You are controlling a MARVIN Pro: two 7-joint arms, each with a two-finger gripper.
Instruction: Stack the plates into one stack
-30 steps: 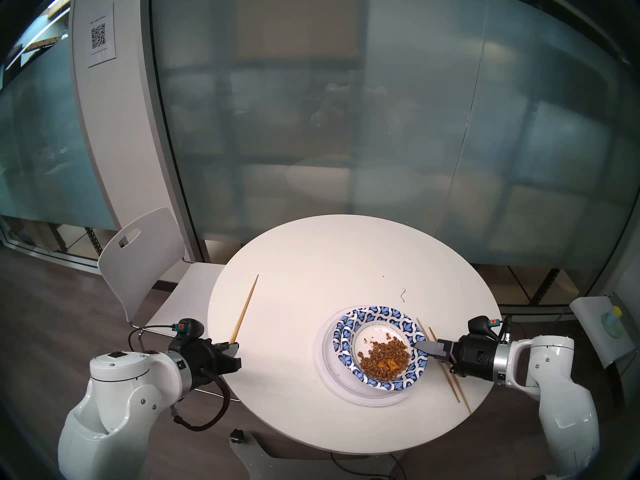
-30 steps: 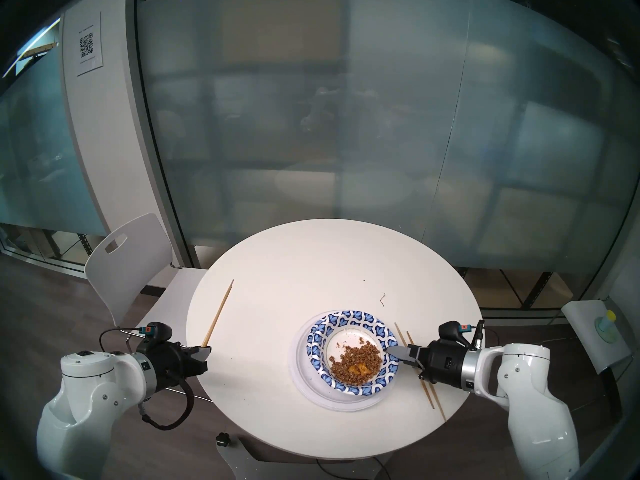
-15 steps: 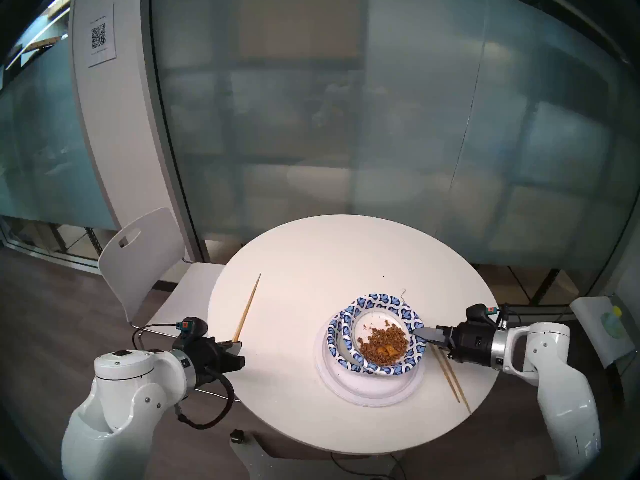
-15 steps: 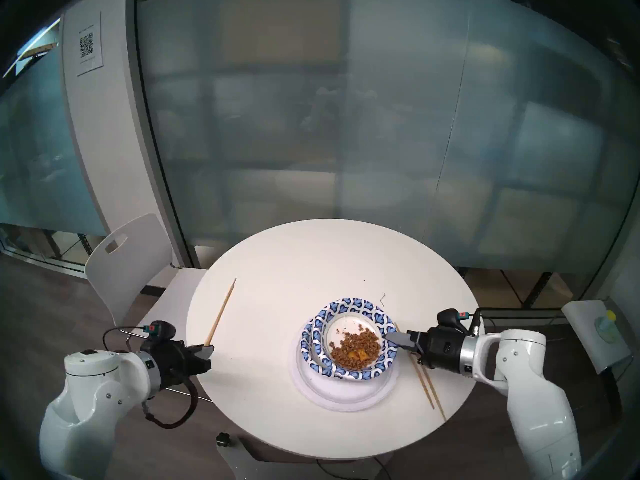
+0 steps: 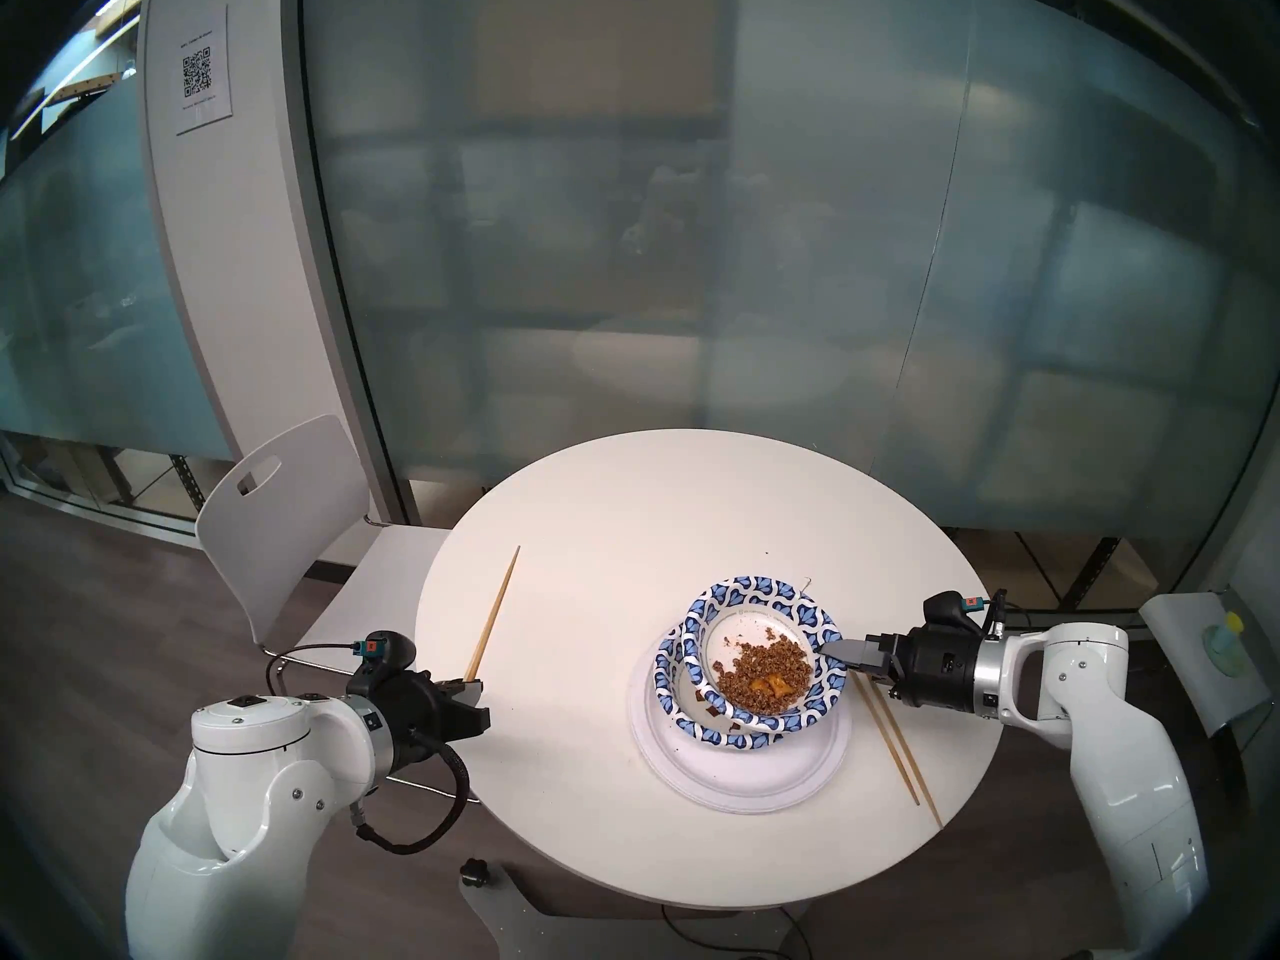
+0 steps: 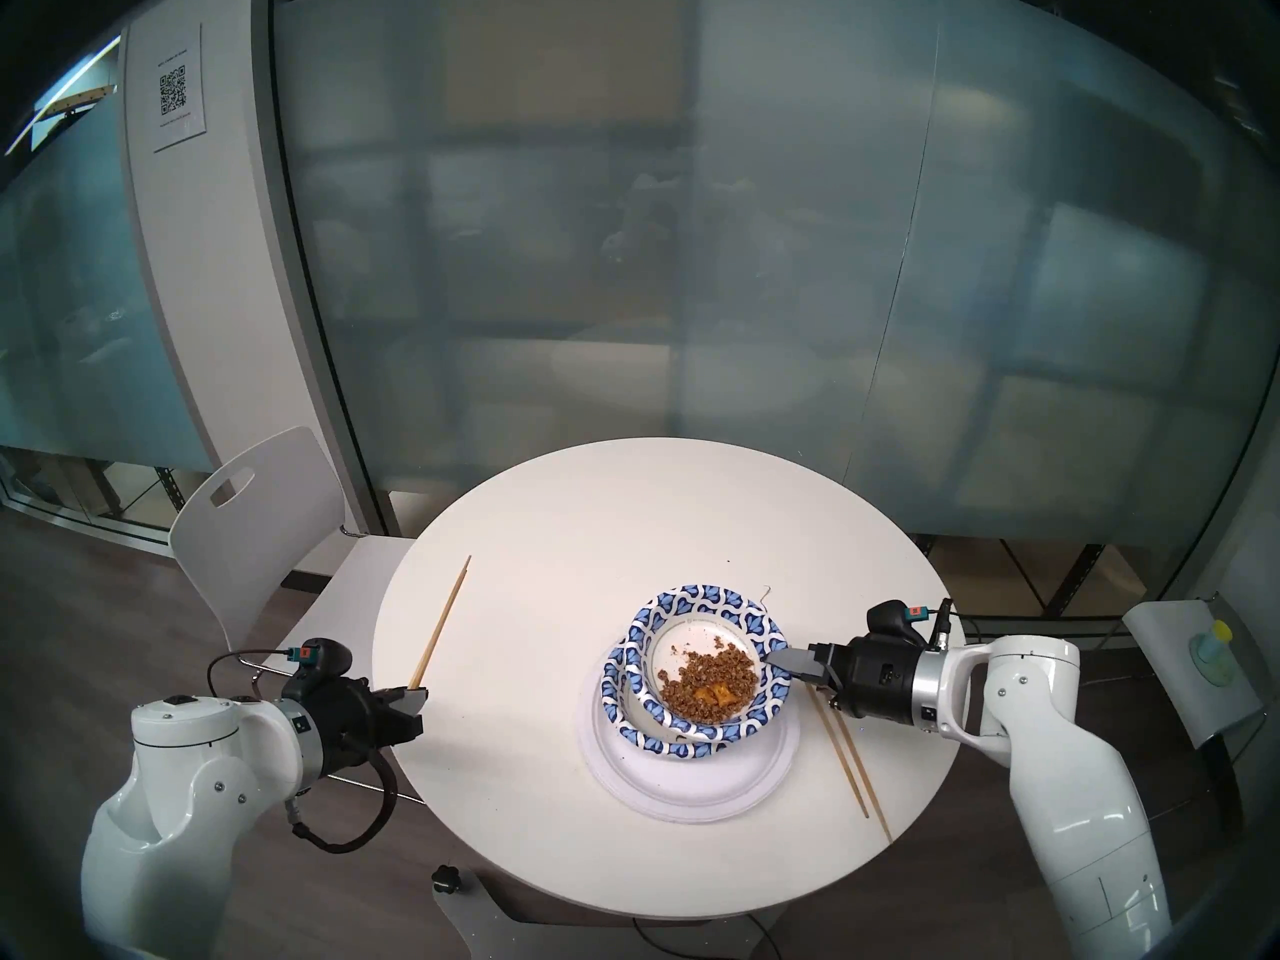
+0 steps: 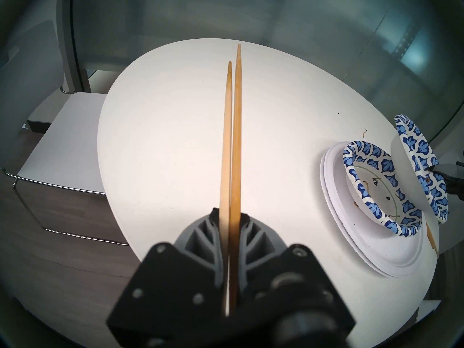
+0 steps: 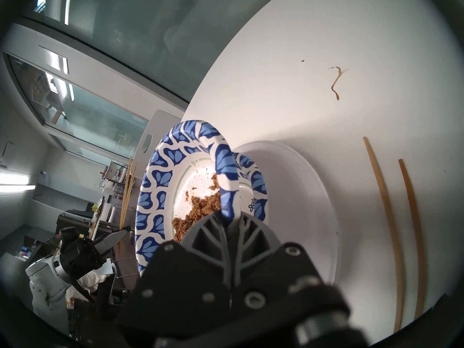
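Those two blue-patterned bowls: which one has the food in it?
The upper blue-patterned bowl, lifted and tilted by the right gripper pinching its rim, holds the brown crumbly food. The lower blue-patterned bowl, resting on the white plates, has only smears.

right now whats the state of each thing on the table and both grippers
left gripper: shut on a pair of chopsticks
right gripper: shut on the top patterned bowl's rim
top patterned bowl: lifted, tilted, holding brown food
lower patterned bowl: resting in the white plates
white plates: stacked flat on the table
second chopsticks: lying on the table
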